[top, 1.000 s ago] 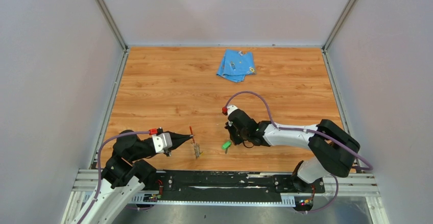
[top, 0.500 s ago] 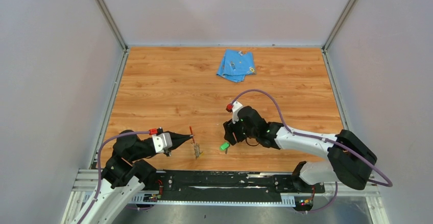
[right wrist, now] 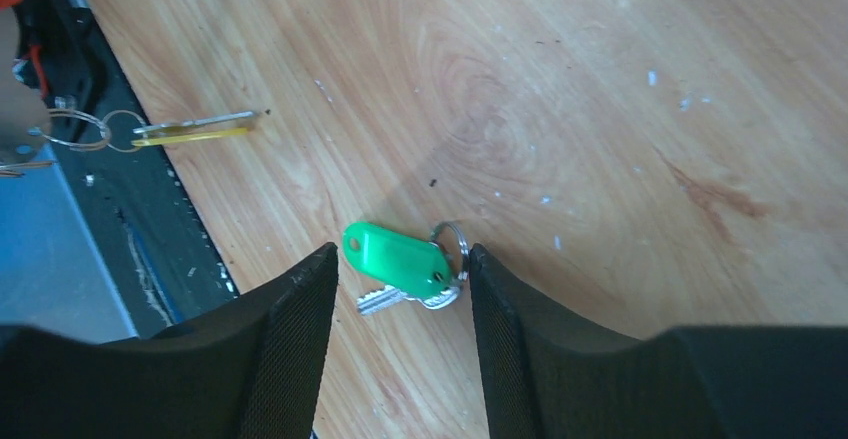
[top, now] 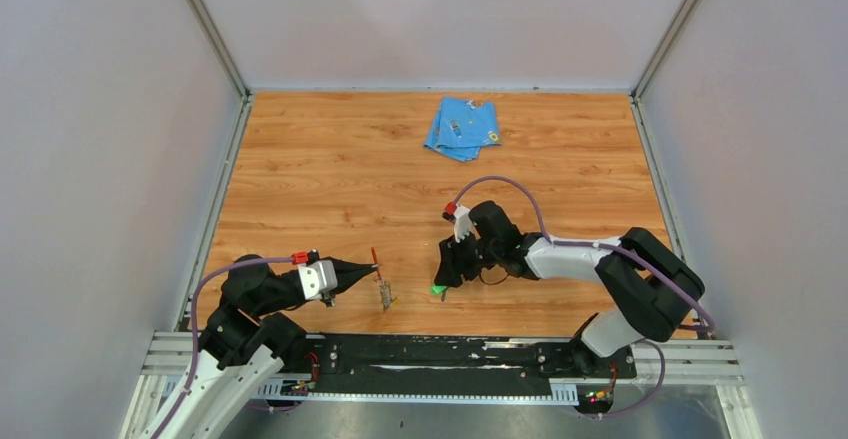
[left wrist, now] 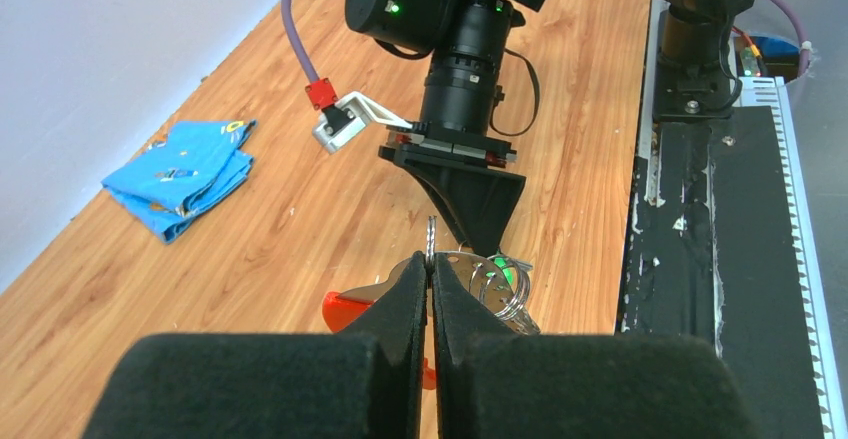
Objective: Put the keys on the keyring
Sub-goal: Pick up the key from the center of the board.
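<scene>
My left gripper is shut on the keyring, a flat silvery piece with a red strip and wire rings. It holds the piece near the table's front edge. The yellow key hangs below the keyring, and small rings seem to join the two. The green key lies on the wood with its silver blade beneath the tag. My right gripper hovers open just over it, one finger on each side, neither touching. In the top view the green key peeks out under the right gripper.
A folded blue cloth lies at the back of the wooden table. The black base rail runs along the front edge, close to both keys. Grey walls enclose the left, right and far sides.
The right gripper went from shut to open. It swung out, then came back down to straddle the green key. The left arm and keyring stayed still.
</scene>
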Robot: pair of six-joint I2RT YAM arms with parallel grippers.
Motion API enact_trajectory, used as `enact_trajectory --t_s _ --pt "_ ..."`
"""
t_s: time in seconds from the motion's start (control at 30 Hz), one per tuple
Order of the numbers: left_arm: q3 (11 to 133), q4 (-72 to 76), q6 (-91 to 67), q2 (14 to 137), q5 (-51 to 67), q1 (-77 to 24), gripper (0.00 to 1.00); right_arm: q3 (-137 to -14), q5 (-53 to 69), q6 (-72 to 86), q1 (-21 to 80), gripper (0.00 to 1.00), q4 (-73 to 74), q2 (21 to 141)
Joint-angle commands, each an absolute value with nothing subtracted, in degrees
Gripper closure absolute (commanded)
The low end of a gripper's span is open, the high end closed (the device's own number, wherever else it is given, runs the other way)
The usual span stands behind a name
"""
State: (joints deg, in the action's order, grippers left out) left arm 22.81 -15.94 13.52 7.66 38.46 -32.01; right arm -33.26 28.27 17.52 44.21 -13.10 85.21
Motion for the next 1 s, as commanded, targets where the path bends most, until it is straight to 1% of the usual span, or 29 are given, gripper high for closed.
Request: enact_trajectory --t_s 0.0,0.43,0.53,0.7,0.77,0.83,0.97 --pt "22.5 -14.4 14.0 7.5 38.5 -31.9 1.00 -33.6 32.7 19.8 43.6 0.47 -13.5 87.9" --pt "22.6 -14.6 14.0 7.4 38.7 -32.0 1.00 -32.9 29.0 19.7 43.5 0.59 -10.5 85.3" --pt "22.6 -14.6 13.9 7.5 38.8 -31.9 1.00 -32.5 28.2 19.8 43.0 0.64 -10.1 84.0" --pt "22.6 -14.7 13.9 7.3 38.8 -31.9 1.00 -32.7 28.9 20.3 42.5 0.78 -10.5 84.2" --pt "22.6 -14.8 14.2 7.3 38.8 -31.9 1.00 -33.0 29.4 20.5 42.5 0.81 -10.7 84.9" --pt "22.6 -14.8 14.2 7.3 38.9 -31.9 1.00 -33.2 30.1 20.7 42.5 0.81 -10.7 85.7" --pt "22.6 -14.9 14.4 7.3 38.9 -31.9 1.00 -33.1 31.0 20.6 42.5 0.76 -10.5 86.3"
